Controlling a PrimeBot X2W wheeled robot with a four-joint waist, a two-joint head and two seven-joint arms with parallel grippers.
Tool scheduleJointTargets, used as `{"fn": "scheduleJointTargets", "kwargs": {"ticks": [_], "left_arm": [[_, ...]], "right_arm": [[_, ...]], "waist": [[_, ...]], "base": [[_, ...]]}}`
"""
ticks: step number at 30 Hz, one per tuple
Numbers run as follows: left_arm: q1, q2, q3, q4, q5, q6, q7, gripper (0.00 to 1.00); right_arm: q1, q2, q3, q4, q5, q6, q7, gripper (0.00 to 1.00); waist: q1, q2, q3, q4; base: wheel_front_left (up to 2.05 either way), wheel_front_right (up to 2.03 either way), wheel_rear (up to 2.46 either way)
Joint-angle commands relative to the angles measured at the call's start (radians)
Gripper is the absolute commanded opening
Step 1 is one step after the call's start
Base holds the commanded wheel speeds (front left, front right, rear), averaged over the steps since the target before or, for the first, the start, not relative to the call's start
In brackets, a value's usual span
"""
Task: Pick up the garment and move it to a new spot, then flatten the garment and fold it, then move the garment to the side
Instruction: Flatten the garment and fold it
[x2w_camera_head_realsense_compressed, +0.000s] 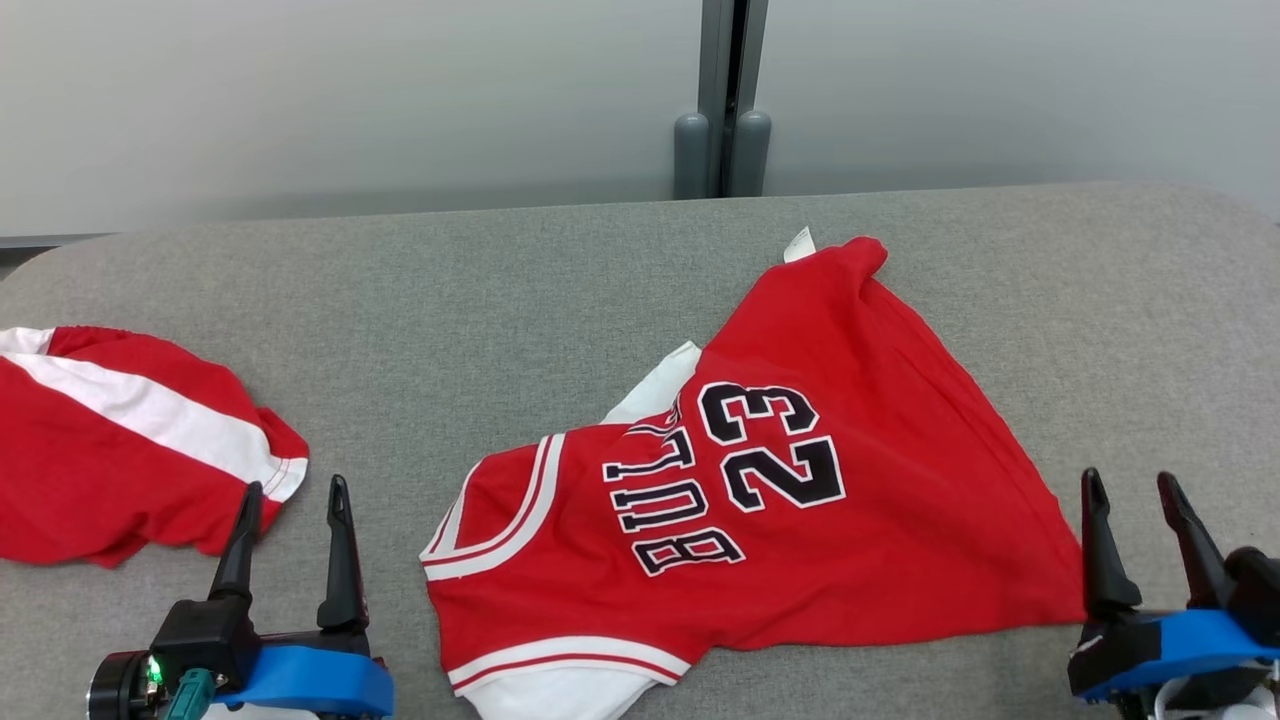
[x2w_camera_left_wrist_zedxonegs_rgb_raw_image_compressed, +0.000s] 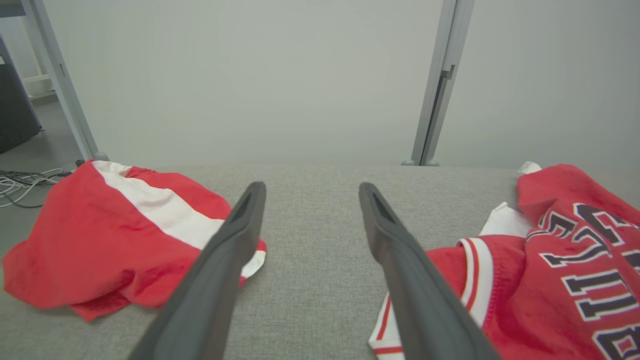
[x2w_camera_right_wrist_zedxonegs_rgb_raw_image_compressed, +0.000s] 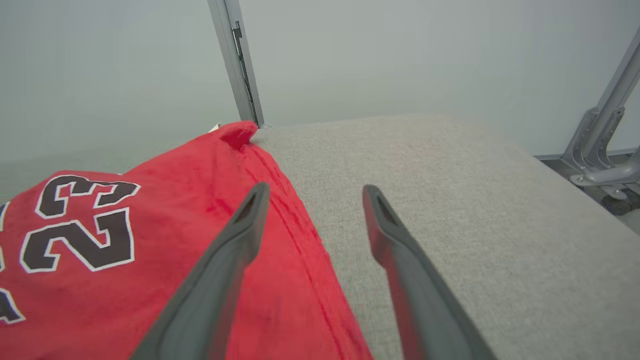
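Your left hand (x2w_camera_head_realsense_compressed: 296, 485) and right hand (x2w_camera_head_realsense_compressed: 1131, 476) both stand spread, flanking the red 23 jersey (x2w_camera_head_realsense_compressed: 900, 500) lying on the grey tabletop (x2w_camera_head_realsense_compressed: 500, 300).

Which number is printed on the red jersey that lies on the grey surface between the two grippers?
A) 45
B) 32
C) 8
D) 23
D: the jersey carries black digits outlined in white that read 23, next to the lettering. The same number is seen in the right wrist view.
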Motion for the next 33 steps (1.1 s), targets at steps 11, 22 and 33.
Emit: {"fn": "scheduleJointTargets", "kwargs": {"ticks": [11, 22, 33], "left_arm": [[0.006, -0.001, -0.007, -0.004, 0.009, -0.003, -0.005, 1.00], [-0.006, -0.001, -0.021, -0.003, 0.012, -0.002, -0.005, 1.00], [-0.060, 0.003, -0.061, 0.017, 0.038, -0.012, -0.005, 1.00]], "right_arm": [[-0.071, 0.036, 0.112, -0.183, -0.072, 0.000, -0.051, 1.00], [-0.040, 0.058, 0.212, -0.227, -0.114, 0.000, -0.053, 1.00], [-0.063, 0.061, 0.216, -0.190, -0.106, 0.000, -0.053, 1.00]], "waist": [[0.0000, -0.0001, -0.001, 0.027], [0.0000, -0.0001, 0.001, 0.049], [0.0000, -0.0001, 0.023, 0.041]], "base": [[0.00, 0.00, 0.00], [0.00, 0.00, 0.00], [0.00, 0.00, 0.00]]}}
